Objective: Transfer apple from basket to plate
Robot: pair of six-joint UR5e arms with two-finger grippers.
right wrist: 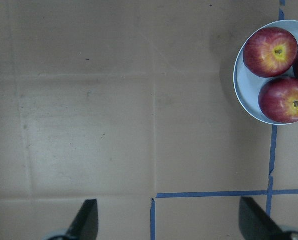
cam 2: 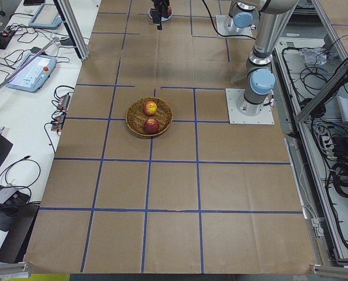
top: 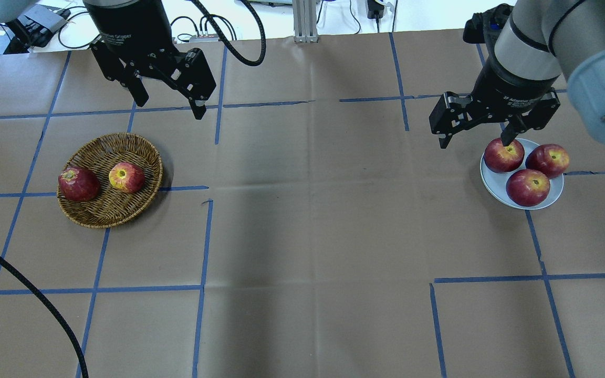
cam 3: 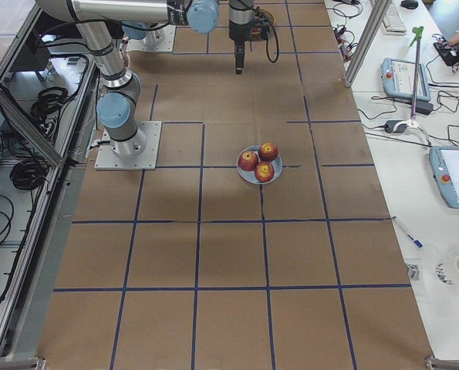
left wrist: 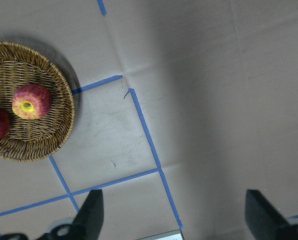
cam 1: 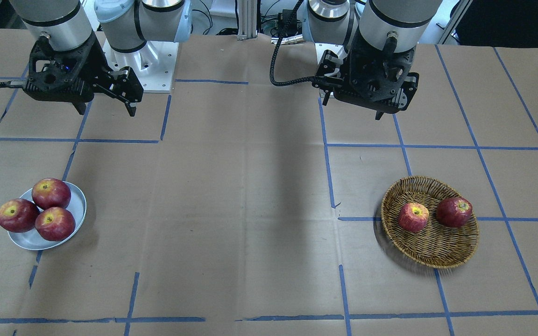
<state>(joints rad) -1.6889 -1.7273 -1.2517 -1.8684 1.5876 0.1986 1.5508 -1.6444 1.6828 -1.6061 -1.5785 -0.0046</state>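
Apple (top: 126, 177) lying stem hollow up in the basket (top: 95, 218), at 3 o'clock of its middle in the overhead view, close beside but apart from a darker apple (top: 78, 184) at 9 o'clock. Left gripper (top: 170, 105) hanging above the table at 1 o'clock of the basket, fingers spread wide, gripping nothing. Plate (top: 493, 182) well apart at 3 o'clock across the table, bearing three red apples (top: 528, 187), with the right gripper (top: 474, 143) raised at its 10 o'clock, fingers likewise spread, holding nothing.
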